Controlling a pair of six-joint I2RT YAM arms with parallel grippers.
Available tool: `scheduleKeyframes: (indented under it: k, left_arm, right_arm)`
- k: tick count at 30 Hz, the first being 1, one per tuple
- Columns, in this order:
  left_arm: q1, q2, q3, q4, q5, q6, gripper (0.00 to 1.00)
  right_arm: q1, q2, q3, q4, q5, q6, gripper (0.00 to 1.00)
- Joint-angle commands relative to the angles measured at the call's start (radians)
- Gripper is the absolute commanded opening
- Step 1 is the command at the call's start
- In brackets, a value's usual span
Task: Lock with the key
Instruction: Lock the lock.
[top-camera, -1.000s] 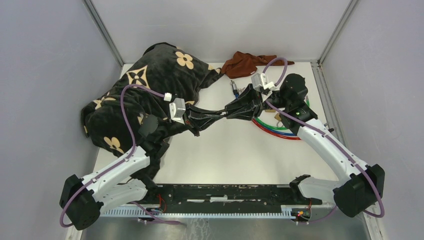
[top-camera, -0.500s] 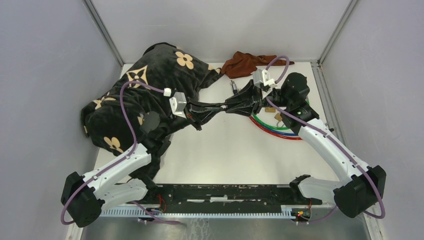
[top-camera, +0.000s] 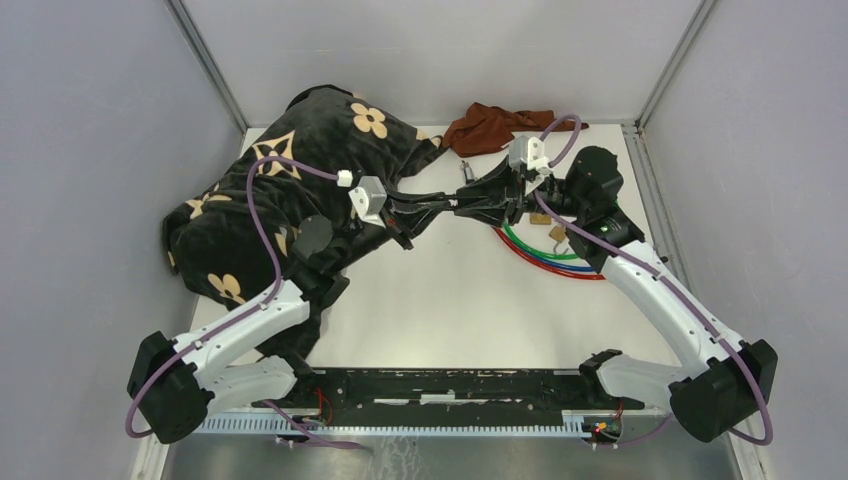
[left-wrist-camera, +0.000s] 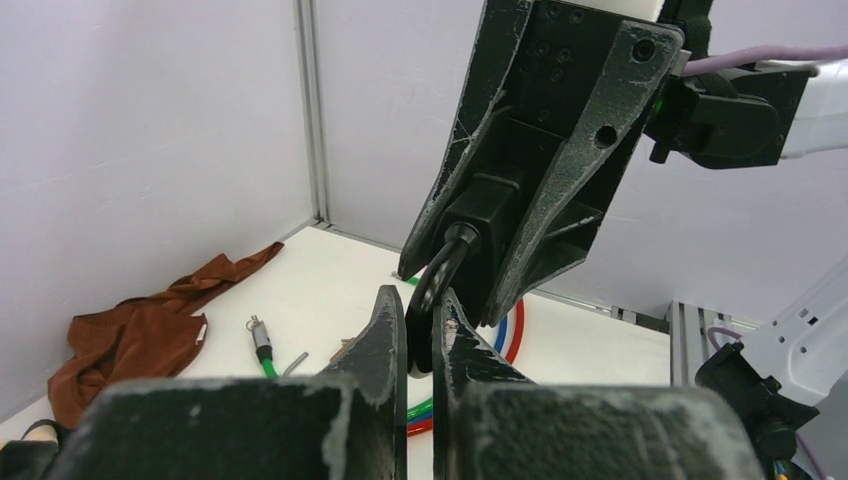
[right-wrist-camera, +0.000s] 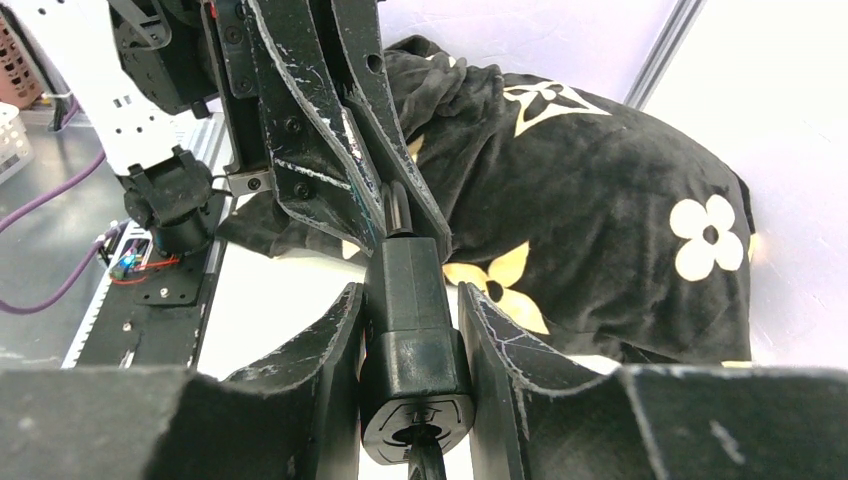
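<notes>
a: where is the lock?

b: the black moulded plastic lock body (right-wrist-camera: 415, 340) is held in the air over the far half of the white table (top-camera: 450, 300). it is clamped between the fingers of the right gripper (right-wrist-camera: 410, 300). its round keyway face (right-wrist-camera: 415, 432) points back toward the right wrist camera.

a: and the other arm?

b: the left gripper (left-wrist-camera: 420, 302) meets it nose to nose. its fingers are nearly together, pinched on the black curved loop (left-wrist-camera: 432, 290) that leaves the far end of the lock body.

a: progress?

b: judged early to middle. both parts are gripped and held in line. no key can be identified with certainty. a dark stub shows below the keyway face, but it is cropped and cannot be named. turning the key appears to remain. both grippers are occupied, so one will probably have to release first.

a: surroundings?

b: a coil of green, blue and red cables (top-camera: 545, 258) lies on the table under the right arm, with small brass pieces (top-camera: 556, 233) inside it. a metal-tipped green cable end (left-wrist-camera: 262, 338) lies near a crumpled brown cloth (top-camera: 490, 127). a black plush blanket with tan flower print (top-camera: 300, 170) fills the left side, under the left arm. nothing stands between the grippers.
</notes>
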Motion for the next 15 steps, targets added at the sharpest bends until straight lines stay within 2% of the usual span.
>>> scheduleKeyframes:
  k: [1,8,15]
  left_arm:
    - [-0.287,0.084,0.005,-0.14,0.581,-0.071,0.02]
    - [-0.287,0.051,-0.007,-0.113,0.6,-0.046,0.02]
    - [-0.285,0.026,-0.025,-0.133,0.567,-0.041,0.02]
  right_arm:
    - [0.104,0.084,0.055,0.105,0.049,-0.123,0.0]
    - [0.104,0.12,0.059,0.075,-0.067,-0.178,0.0]
    - [0.105,0.112,0.073,0.05,-0.083,-0.196,0.0]
